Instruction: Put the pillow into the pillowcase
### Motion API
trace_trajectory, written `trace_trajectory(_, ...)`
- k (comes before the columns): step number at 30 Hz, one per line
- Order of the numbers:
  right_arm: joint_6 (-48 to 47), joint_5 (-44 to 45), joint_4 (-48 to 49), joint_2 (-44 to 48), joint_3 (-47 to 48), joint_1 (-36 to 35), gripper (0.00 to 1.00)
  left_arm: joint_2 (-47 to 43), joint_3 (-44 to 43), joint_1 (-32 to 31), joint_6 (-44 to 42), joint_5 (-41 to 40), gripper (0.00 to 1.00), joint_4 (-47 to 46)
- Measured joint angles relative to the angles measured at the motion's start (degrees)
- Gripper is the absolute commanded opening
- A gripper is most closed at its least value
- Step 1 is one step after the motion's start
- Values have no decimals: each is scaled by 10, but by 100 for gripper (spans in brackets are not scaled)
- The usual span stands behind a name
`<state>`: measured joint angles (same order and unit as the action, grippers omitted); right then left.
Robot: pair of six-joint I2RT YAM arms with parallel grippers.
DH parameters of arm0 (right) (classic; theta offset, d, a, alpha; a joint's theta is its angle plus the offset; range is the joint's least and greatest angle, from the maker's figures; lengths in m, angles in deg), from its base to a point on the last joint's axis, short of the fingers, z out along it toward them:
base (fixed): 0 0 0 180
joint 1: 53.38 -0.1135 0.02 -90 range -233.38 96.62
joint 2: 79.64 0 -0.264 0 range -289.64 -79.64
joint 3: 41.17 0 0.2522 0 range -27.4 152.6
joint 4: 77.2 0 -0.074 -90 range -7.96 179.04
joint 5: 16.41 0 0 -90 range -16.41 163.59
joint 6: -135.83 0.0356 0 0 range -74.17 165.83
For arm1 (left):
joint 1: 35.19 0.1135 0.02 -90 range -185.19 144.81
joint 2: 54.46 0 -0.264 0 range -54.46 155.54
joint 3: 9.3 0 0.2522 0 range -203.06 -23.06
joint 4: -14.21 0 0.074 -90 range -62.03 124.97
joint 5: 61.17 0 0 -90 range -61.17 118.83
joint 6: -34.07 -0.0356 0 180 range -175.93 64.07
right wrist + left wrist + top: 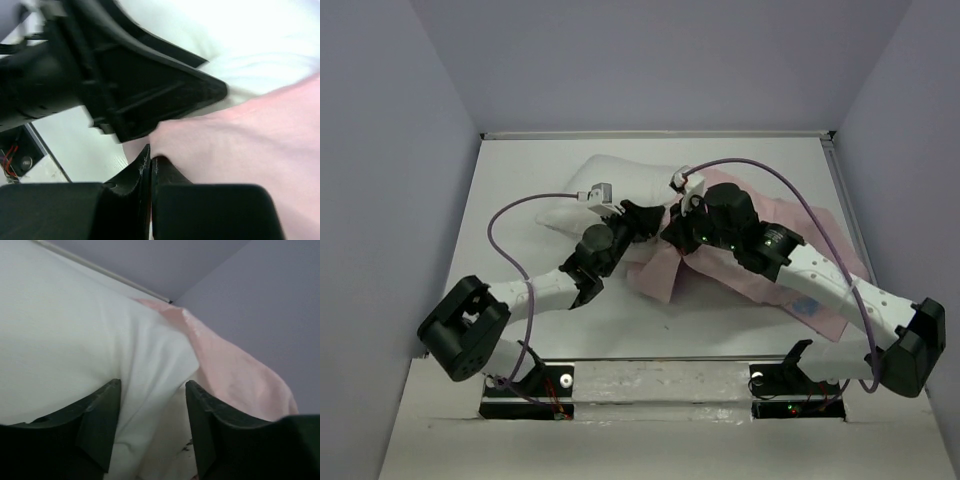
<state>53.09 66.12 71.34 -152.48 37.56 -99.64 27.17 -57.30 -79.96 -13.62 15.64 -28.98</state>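
Left wrist: my left fingers stand partly apart, the pillow bulging between them and the pillowcase at two o'clock. Right wrist: my right fingers are pressed together at the pillowcase's edge; whether they have caught any cloth I cannot tell. From above: the pillow is at twelve and the pillowcase spreads toward four.

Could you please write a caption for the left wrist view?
The left gripper, jaws parted, straddles a fold of the white pillow, the pink pillowcase draped beyond it.
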Motion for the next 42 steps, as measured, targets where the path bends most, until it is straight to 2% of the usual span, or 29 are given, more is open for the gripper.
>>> trace_trajectory(1, 3, -4, 0, 10, 0, 7, 0, -19, -1, 0, -5, 0, 99, 18)
trace_trajectory(4, 12, -11, 3, 19, -3, 36, 0, -99, -14, -3, -33, -5, 99, 83)
trace_trajectory(9, 21, -13, 14, 12, -17, 63, 0, -245, -60, 21, -92, -49, 99, 260)
trace_trajectory(13, 38, -13, 26, 21, -40, 64, 0, -293, -81, 96, -110, -104, 99, 372)
trace_trajectory(16, 50, -12, 32, 41, -69, 67, 0, -303, -41, 171, -109, -117, 99, 402)
trace_trajectory(19, 56, -12, 32, 47, -79, 70, 0, -264, -3, 272, -101, -96, 99, 419)
trace_trajectory(21, 58, -12, 33, 47, -79, 72, 0, -236, 7, 301, -96, -85, 98, 423)
trace_trajectory(23, 59, -13, 33, 47, -79, 74, 0, -216, 15, 313, -91, -59, 77, 415)
trace_trajectory(24, 59, -14, 33, 47, -79, 75, 0, -205, 15, 317, -88, -41, 57, 404)
trace_trajectory(25, 59, -14, 33, 46, -78, 76, 0, -183, 15, 321, -85, -13, 9, 374)
trace_trajectory(26, 59, -16, 34, 44, -77, 76, 0, -174, 15, 321, -79, 0, 0, 361)
trace_trajectory(27, 59, -17, 33, 37, -72, 77, 0, -151, 15, 321, -75, 38, 0, 326)
trace_trajectory(30, 59, -26, 35, -2, -48, 78, 0, -144, 26, 288, -70, 61, 0, 278)
trace_trajectory(33, 60, -42, 25, -69, 11, 83, 0, -215, 55, 187, -69, 34, 0, 261)
trace_trajectory(35, 64, -58, 6, -121, 69, 84, 0, -301, 70, 93, -68, -2, 0, 261)
trace_trajectory(37, 71, -71, -35, -193, 159, 87, 0, -374, 71, 5, -76, -44, 0, 262)
trace_trajectory(39, 69, -73, -118, -266, 291, 68, 0, -416, 69, -47, -90, -104, 0, 267)
trace_trajectory(42, 35, -27, -169, -331, 436, 8, 0, -426, 42, -104, -133, -184, 0, 272)
